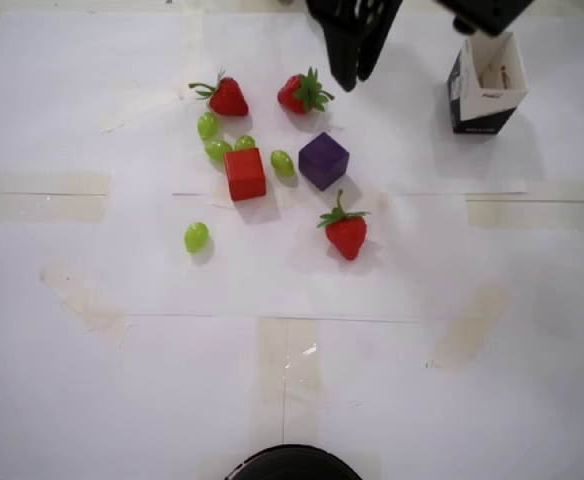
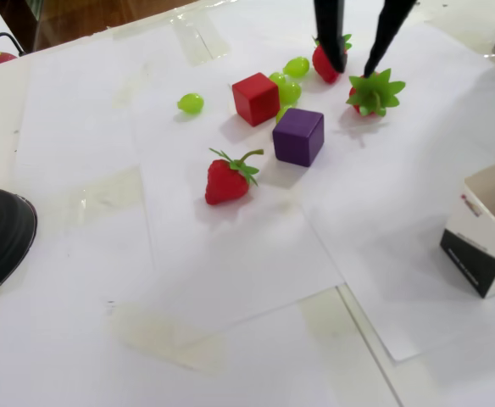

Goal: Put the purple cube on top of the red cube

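Purple cube (image 2: 298,136) sits on the white paper (image 2: 230,254) just beside the red cube (image 2: 256,98), apart from it; the gripper (image 2: 354,68) hangs spread above the strawberries.

Makeshift home or hobby tabletop: taped white paper sheets (image 1: 122,390), wooden floor (image 2: 86,13) beyond.
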Robot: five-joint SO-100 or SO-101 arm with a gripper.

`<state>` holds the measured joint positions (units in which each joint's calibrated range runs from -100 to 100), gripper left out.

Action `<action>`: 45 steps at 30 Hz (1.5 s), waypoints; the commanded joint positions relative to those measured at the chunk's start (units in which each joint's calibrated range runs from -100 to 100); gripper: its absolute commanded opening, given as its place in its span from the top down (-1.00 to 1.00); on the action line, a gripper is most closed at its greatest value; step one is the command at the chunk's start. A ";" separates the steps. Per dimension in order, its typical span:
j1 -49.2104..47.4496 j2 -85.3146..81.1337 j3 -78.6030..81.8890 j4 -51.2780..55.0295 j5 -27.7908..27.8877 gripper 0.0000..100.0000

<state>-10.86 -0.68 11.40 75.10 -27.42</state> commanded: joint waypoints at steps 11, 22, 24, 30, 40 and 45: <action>1.60 6.44 -6.22 -4.43 0.10 0.42; -0.17 14.44 -7.86 -7.70 -1.56 0.34; 0.05 15.13 -7.95 -7.78 -1.56 0.34; 0.64 16.59 -7.95 -7.29 -1.37 0.34; 1.38 19.43 -7.95 -9.00 0.00 0.35; 1.45 21.23 -7.95 -10.96 0.29 0.36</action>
<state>-10.19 20.67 7.96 65.85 -27.47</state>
